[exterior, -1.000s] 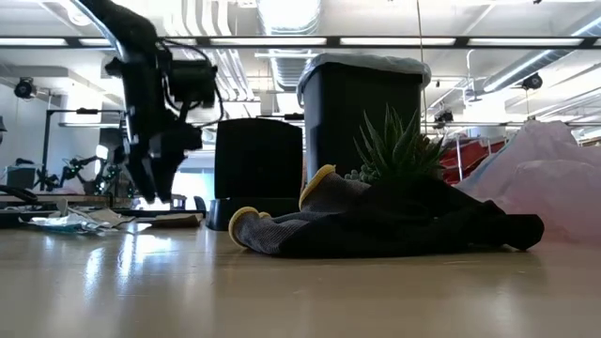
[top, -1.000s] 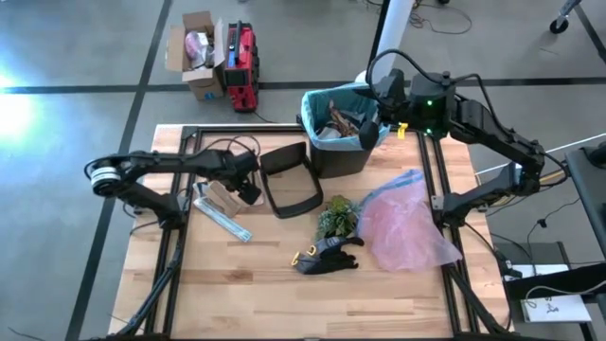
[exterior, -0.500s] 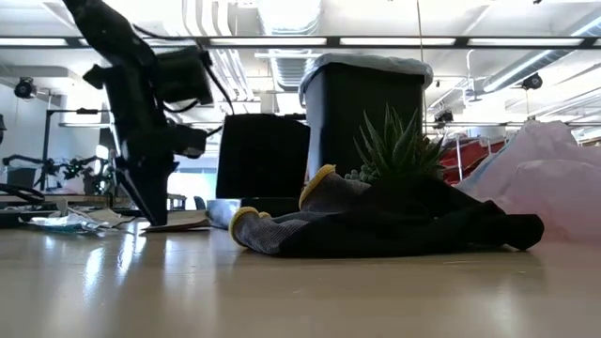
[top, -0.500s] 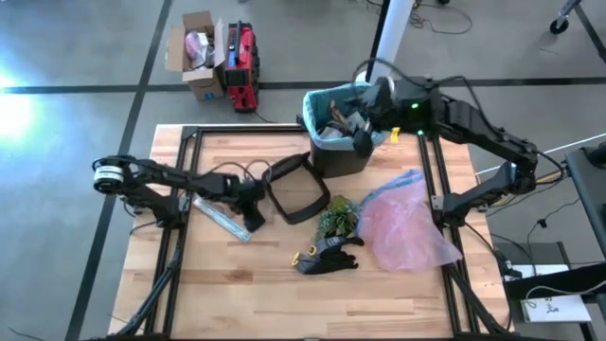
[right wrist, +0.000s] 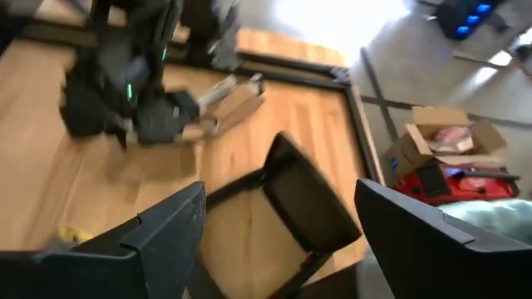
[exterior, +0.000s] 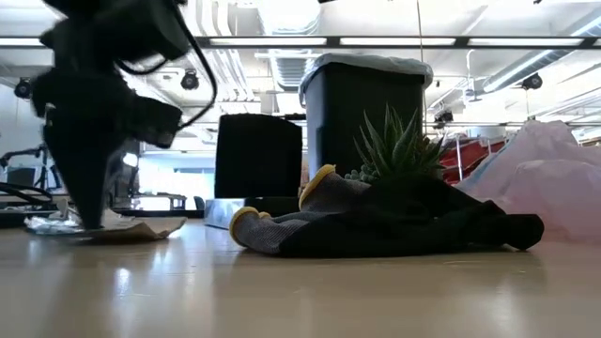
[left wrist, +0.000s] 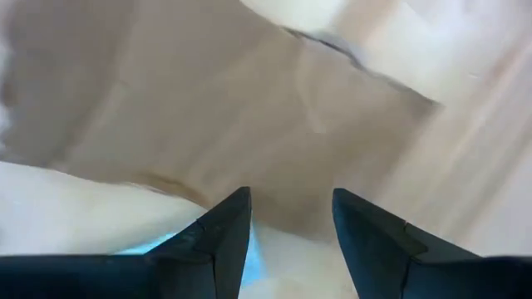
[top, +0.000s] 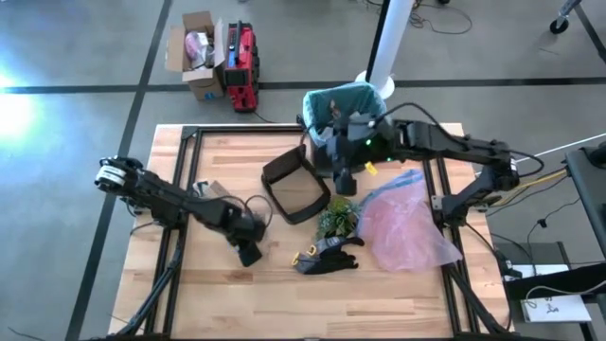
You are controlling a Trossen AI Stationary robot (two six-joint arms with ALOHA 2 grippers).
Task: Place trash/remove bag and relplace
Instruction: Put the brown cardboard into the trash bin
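The table [top: 284, 284] is a wooden top with a black frame on it. The black bin [top: 352, 152] stands at the far edge, right of the middle, and the teal bag [top: 352, 95] lines it, folded over the rim. Trash lies inside the bin, though its pieces cannot be told apart from above. A pink bag [top: 402, 223] lies crumpled near the right edge. The black bin lid [top: 295, 185] rests just in front of the bin, to its left. A green plant [top: 335, 218] lies between the lid and the pink bag, and a black-and-yellow glove [top: 327, 256] lies just in front of it.

The right gripper [top: 343, 180] hangs over the bin's near side, beside the lid; its jaws stand wide apart and hold nothing.

The left gripper [top: 248, 254] is down at the table left of the middle, pointing at a brown paper piece [left wrist: 249, 108]. Its jaws are partly open, the fingertips [left wrist: 229, 212] just above the paper; whether they touch it cannot be told. More trash [top: 210, 189] lies farther back toward the left edge.
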